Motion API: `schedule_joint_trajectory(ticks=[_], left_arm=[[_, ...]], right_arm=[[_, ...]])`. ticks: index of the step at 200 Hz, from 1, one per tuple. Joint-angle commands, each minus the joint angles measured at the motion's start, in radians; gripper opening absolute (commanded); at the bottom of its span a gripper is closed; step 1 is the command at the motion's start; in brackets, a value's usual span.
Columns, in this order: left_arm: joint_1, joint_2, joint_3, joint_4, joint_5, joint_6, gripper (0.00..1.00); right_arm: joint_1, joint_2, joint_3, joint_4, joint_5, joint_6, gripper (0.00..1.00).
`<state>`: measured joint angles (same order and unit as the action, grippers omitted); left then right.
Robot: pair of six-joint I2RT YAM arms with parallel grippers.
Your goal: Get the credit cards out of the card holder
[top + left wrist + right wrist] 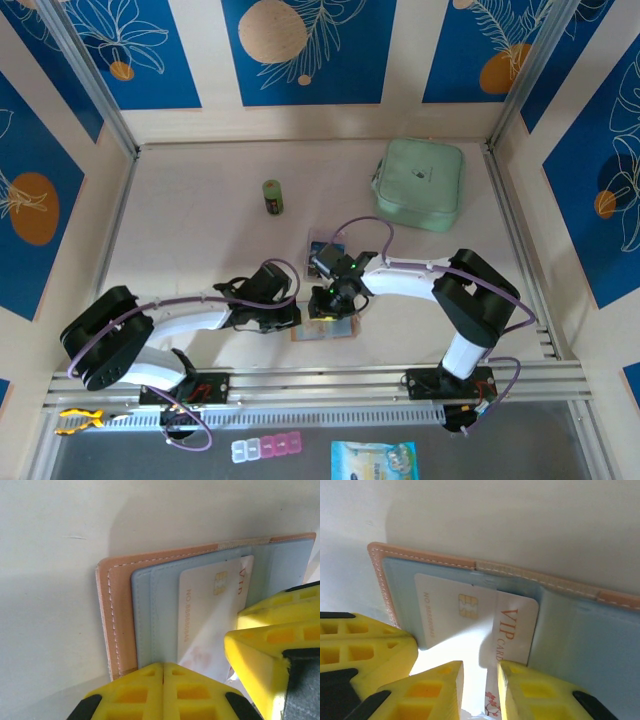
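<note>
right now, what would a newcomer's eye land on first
The open pink card holder near the table's front edge, with a white VIP card sticking partly out of its blue-grey pocket. The yellow left gripper and right gripper crowd its edge. A mint-green pouch sits at the far right.

Salmon-pink card holder (pixel 570 625), pale stitching, blue-grey pockets; white credit card (pixel 450 625) just ahead of the yellow right gripper (pixel 480 672) carries orange lettering and a gold chip.

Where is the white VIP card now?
Right wrist view: the white VIP card sticks partly out of the open card holder, directly before the right gripper.
</note>
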<state>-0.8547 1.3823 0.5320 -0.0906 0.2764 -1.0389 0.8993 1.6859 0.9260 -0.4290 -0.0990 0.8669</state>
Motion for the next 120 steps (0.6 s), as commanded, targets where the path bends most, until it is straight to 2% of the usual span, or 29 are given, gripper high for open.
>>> schedule_joint_trajectory(ticks=[1, 57, 120], left_arm=[[0.008, -0.014, -0.011, -0.061, -0.023, 0.004, 0.06], [0.008, -0.019, 0.044, -0.081, -0.011, 0.022, 0.05], [0.004, 0.017, 0.054, -0.024, 0.035, 0.006, 0.03]], right_arm=[[0.007, -0.008, 0.024, -0.074, 0.027, -0.023, 0.27], [0.004, -0.068, 0.0, -0.044, 0.012, -0.002, 0.27], [-0.026, -0.118, -0.058, -0.013, -0.007, 0.012, 0.27]])
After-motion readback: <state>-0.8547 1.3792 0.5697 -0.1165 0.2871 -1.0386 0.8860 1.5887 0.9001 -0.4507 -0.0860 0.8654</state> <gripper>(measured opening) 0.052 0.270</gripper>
